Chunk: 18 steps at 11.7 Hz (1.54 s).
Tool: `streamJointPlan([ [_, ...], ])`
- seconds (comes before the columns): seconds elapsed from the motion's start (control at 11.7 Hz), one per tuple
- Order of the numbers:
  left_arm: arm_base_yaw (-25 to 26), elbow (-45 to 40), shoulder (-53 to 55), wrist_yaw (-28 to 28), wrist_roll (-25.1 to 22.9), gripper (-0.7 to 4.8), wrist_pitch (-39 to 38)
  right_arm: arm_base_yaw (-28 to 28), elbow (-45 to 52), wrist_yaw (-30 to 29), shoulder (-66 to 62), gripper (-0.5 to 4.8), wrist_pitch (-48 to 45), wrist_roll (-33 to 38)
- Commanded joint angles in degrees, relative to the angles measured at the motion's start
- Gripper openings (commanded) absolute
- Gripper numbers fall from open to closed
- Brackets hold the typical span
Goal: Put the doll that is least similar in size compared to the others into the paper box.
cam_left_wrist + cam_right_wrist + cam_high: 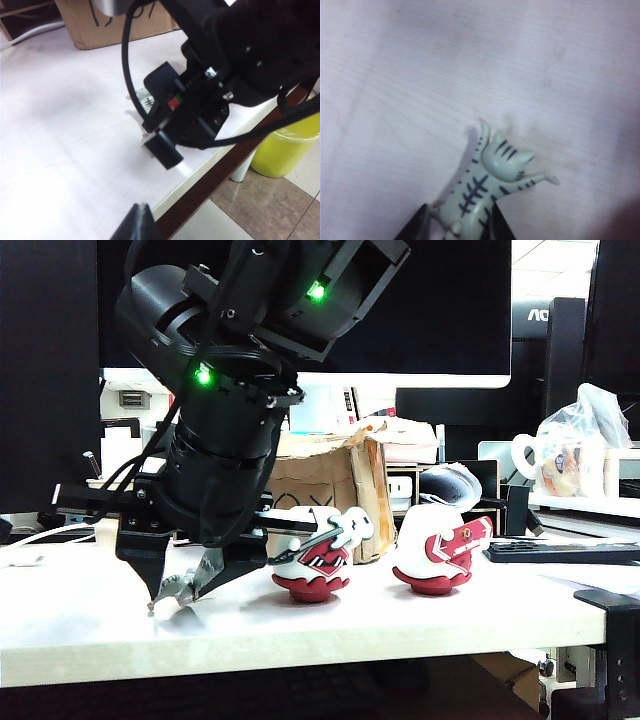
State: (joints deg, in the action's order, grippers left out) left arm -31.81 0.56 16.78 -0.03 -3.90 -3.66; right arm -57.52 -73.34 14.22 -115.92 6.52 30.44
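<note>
Gripping the doll [487, 187] at the table [420, 625] edge.
Right gripper [455, 227] fingers are closed on its lower body, apparently for lifting toward the paper box [320, 480]; left gripper [137, 225] is shut and empty.

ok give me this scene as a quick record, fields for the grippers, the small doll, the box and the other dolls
right gripper: down at the table, fingers on both sides of the small doll
small doll: pale striped cat, lying on the table
left gripper: only a dark tip visible in its own wrist view, away from the dolls
paper box: behind the dolls, top open
egg-shaped dolls: upright, in front of the box
</note>
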Motion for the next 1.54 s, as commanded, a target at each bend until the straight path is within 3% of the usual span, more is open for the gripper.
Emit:
streamJointPlan([
  [0.09, 0.1, 0.1, 0.0, 0.2, -0.2, -0.05, 0.7, 0.0, 0.2, -1.5, -0.2, 0.80, 0.2, 0.0],
  [0.77, 0.1, 0.1, -0.5, 0.2, -0.2, -0.05, 0.7, 0.2, -8.0, -4.0, 2.1, 0.80, 5.3, -0.3],
  [1.54, 0.1, 0.0, -5.1, 0.2, -0.2, -0.05, 0.7, 1.5, -8.8, -3.5, 10.4, 0.80, 5.2, -0.9],
])
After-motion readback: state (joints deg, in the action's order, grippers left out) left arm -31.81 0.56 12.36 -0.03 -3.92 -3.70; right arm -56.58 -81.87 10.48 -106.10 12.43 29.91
